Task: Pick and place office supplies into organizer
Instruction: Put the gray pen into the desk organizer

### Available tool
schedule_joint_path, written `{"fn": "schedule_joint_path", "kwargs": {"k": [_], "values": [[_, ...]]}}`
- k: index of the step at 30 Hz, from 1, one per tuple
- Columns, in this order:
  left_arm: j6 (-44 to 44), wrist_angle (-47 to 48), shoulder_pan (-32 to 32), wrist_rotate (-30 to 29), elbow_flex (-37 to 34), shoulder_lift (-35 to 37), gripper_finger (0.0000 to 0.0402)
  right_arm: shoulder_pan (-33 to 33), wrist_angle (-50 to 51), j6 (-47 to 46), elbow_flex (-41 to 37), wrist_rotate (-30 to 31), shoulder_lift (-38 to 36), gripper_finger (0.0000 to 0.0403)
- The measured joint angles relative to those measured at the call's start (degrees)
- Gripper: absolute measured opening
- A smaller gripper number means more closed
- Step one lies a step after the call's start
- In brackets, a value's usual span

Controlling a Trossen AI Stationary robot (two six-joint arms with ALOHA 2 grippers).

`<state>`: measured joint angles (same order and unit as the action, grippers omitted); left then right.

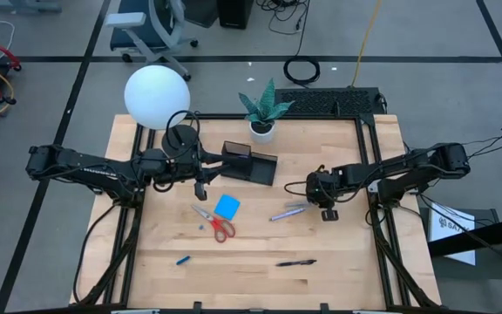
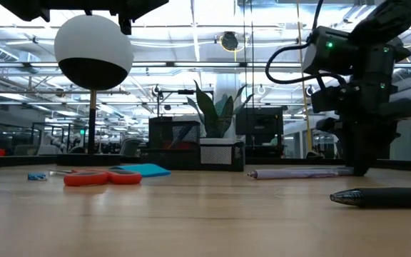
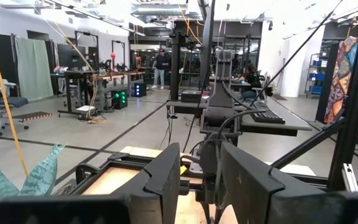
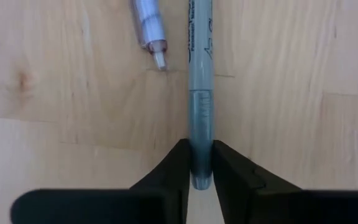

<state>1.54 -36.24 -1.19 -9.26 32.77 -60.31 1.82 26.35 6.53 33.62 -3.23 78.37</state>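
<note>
I have the right hand [image 4: 197, 163] down on the worktop [image 1: 251, 279], its two fingers closed narrow around the end of one grey-and-blue pen [image 4: 199, 93]. The pen runs straight out ahead of the fingers and lies flat on the wood, so I judge it gripped but not yet lifted. A pale lavender pen [image 4: 148, 28] lies just beside it, a little off to one side and apart from the fingers.

My left hand [image 1: 200, 185] hangs above the worktop with nothing in it. Its fingers [image 3: 166, 177] stand a moderate gap apart, neither wide nor pinched. The black organizer [image 1: 249, 163] sits just beyond it, and the blue note pad [image 1: 227, 207] and red-handled scissors [image 1: 214, 221] lie near it on the worktop.

As to progress, I read the task as barely begun. I can see nothing inside the organizer from above, though its taller compartment is too dark to be sure. Everything else lies loose: the scissors, the note pad, the tiny blue piece [image 1: 183, 259] well away from the left hand, and the black pen [image 1: 296, 262] out from the right hand towards the worktop's near edge. So the pen in my right hand looks like the first item, with five more to follow
</note>
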Motion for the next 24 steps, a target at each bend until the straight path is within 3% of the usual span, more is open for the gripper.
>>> {"fn": "schedule_joint_path", "kwargs": {"k": [4,17,24], "values": [[0.00,0.01,-0.01,0.00,0.00,0.00,0.0124,0.07,-0.25,2.89,-0.04,0.02,-0.15,0.0028],[0.10,0.15,-0.02,0.05,0.00,0.00,0.0124,0.07,-5.32,6.81,-0.37,1.92,-1.72,0.0028],[-0.77,1.80,-0.02,0.12,0.02,0.00,0.0124,0.12,-5.44,6.65,-0.39,8.10,-5.25,0.0028]]}}
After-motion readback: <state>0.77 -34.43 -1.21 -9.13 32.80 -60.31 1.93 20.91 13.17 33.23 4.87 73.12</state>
